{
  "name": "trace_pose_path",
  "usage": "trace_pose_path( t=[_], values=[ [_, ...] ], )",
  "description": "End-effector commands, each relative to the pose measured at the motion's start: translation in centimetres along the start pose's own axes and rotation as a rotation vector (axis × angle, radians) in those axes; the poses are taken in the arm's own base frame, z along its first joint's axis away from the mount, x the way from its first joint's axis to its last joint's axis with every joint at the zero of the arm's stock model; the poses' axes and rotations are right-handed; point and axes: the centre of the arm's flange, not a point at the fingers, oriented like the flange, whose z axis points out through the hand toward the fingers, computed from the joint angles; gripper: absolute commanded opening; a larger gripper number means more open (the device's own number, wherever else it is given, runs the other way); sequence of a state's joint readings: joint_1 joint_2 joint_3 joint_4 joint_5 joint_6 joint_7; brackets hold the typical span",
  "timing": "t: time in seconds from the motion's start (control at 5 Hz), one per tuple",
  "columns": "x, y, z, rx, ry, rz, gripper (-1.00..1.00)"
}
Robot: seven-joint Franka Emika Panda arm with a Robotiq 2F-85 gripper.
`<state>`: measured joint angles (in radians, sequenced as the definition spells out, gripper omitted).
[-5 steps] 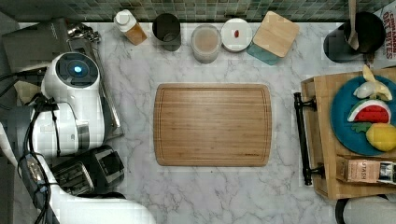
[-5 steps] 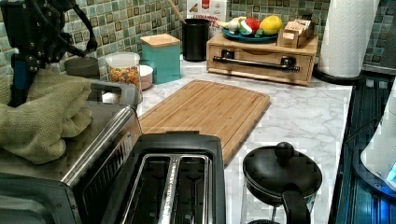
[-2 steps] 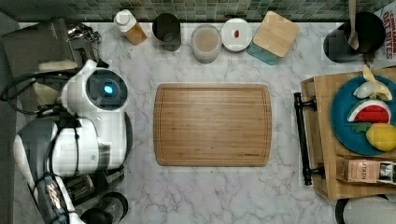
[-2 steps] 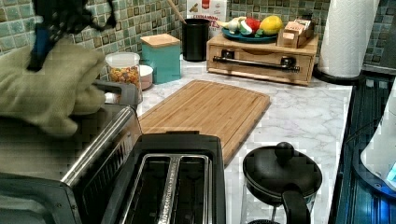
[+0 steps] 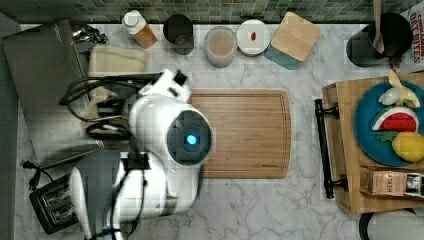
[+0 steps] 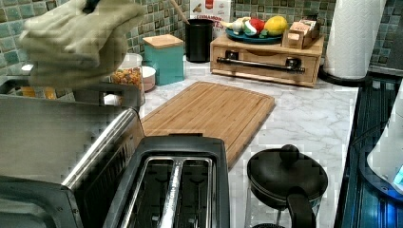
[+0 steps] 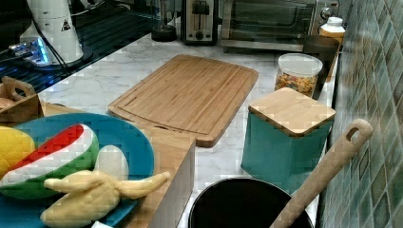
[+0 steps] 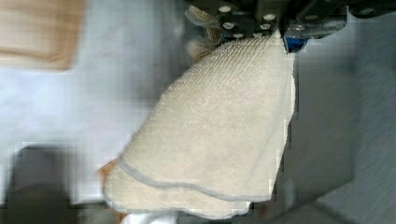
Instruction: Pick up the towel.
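Observation:
The towel (image 8: pixel 219 135) is a pale cream cloth with a grey-edged hem, and it hangs folded from my gripper (image 8: pixel 275 30), which is shut on its upper edge. In the left view the towel (image 6: pixel 76 40) is bunched up in the air at the upper left, above the silver toaster oven (image 6: pixel 47 137). In the top view the towel (image 5: pixel 117 61) shows as a cream patch past the white arm (image 5: pixel 175 135), beside the toaster oven (image 5: pixel 42 90).
A wooden cutting board (image 5: pixel 245 132) lies mid-counter. Jars and a teal canister (image 5: pixel 292 35) line the tiled back wall. A black toaster (image 5: pixel 50 202) and a black-lidded French press stand by the oven. A wooden crate with a fruit plate (image 5: pixel 387 125) stands at the top view's right.
The towel has been lifted off the toaster oven and now hangs higher in the left view. The arm has swung toward the top view's right, over the cutting board's edge.

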<state>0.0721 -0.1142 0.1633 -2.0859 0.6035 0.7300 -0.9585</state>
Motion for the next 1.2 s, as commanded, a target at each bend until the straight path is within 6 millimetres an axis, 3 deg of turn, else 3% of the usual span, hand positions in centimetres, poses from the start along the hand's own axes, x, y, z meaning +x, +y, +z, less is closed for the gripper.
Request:
trace_pose_path(
  t=[0.2, 0.6, 1.2],
  values=[
    [1.2, 9.3, -7.8, -0.324, 0.042, 0.231, -1.0],
    [1.0, 8.4, -5.6, -0.447, -0.063, 0.311, -1.0],
    [1.0, 8.4, -5.7, -0.447, -0.063, 0.311, -1.0]
  ],
)
